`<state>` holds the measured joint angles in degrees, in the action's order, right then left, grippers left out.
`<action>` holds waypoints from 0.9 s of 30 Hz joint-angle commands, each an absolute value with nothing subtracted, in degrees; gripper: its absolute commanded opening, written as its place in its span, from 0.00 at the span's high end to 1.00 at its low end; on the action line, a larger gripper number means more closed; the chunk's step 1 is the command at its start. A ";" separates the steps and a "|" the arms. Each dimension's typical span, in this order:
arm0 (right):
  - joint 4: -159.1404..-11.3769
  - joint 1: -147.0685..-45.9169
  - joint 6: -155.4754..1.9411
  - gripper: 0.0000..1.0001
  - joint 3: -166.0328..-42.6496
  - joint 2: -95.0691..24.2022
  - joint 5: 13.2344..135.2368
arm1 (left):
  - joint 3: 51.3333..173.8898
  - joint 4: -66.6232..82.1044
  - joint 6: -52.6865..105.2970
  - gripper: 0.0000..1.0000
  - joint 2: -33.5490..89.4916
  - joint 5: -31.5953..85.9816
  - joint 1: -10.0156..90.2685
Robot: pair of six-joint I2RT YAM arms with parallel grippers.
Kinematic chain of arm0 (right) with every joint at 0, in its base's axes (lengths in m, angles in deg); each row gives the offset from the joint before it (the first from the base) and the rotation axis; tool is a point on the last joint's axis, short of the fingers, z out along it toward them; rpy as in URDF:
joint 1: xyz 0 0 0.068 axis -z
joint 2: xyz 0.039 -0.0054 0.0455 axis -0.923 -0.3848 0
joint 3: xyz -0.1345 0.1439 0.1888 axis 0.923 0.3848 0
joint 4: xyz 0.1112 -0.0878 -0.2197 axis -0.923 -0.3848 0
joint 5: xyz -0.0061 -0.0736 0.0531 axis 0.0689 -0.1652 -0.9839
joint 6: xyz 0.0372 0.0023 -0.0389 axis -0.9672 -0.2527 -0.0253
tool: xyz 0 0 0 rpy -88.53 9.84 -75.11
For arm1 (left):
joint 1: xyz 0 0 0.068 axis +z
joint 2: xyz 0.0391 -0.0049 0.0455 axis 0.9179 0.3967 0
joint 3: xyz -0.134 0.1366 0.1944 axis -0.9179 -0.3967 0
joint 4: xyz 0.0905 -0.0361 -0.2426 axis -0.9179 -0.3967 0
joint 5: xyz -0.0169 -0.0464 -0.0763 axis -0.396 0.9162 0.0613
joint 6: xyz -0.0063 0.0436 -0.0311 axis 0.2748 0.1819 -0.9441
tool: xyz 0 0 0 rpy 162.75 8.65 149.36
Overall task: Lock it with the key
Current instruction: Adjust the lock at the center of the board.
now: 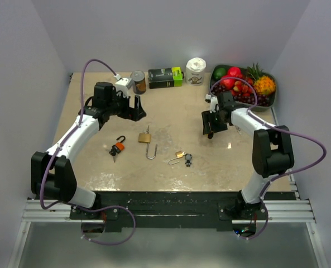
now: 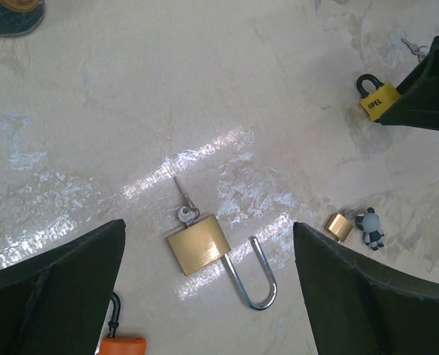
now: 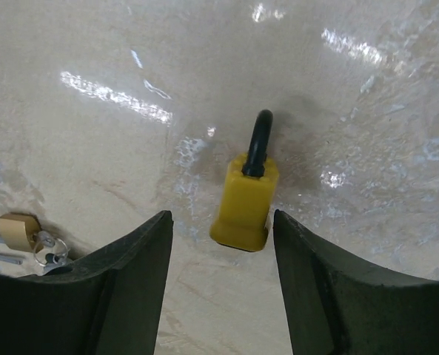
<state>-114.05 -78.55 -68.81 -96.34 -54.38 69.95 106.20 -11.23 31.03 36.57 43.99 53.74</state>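
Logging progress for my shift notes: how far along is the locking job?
Nothing done yet: the brass padlock lies with shackle open, key inserted. Nothing in hand: the left gripper hovers open above it, the right gripper open over a yellow padlock. Grasping and locking remain.

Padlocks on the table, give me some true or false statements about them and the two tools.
1. A key sticks out of the large brass padlock. True.
2. The right tool is shut on the yellow padlock. False: it is open, with its fingers on either side of the padlock.
3. The left tool holds the orange padlock. False: it is open and empty, and the orange padlock lies on the table.
4. The fruit bowl sits at the table's far right corner. True.
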 commanded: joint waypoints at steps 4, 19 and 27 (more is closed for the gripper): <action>-114.11 -78.27 -71.62 0.58 -98.41 -55.87 71.69 | 105.75 -9.57 31.91 0.01 33.95 42.58 53.97; -107.34 -70.27 -70.31 0.92 -93.40 -56.74 48.04 | 105.13 -9.30 31.56 0.01 33.95 43.98 53.97; -112.52 -62.89 -65.21 0.45 -95.76 -59.47 49.25 | 104.69 -9.39 31.29 0.01 33.60 44.42 53.97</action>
